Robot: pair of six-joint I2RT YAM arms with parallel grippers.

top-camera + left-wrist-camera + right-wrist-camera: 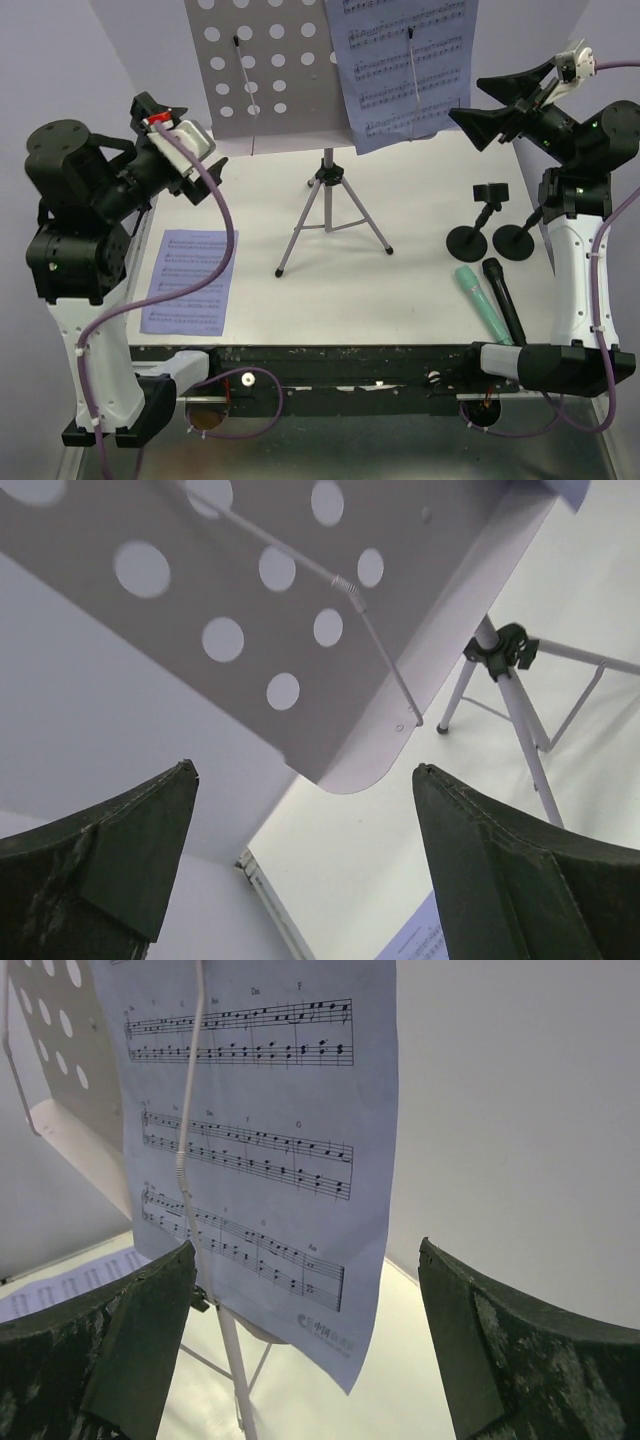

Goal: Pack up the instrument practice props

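The lilac perforated music rack (258, 70) stands on its tripod (330, 215) at the back centre. One sheet-music page (405, 70) hangs on its right half, and another page (188, 280) lies flat at the front left. A mint-green microphone (482, 300) and a black microphone (503, 298) lie side by side at the front right, behind them two black round-based mic holders (467, 238) (515, 241). My left gripper (303, 770) is open and empty, raised below the rack's lower left corner (350, 770). My right gripper (305, 1245) is open and empty, raised just right of the hanging page (270, 1150).
White walls close the table at the back and on both sides. The tripod's legs (283, 270) spread across the table's middle. Purple cables (215, 215) loop from both wrists down to the black front rail (340, 375).
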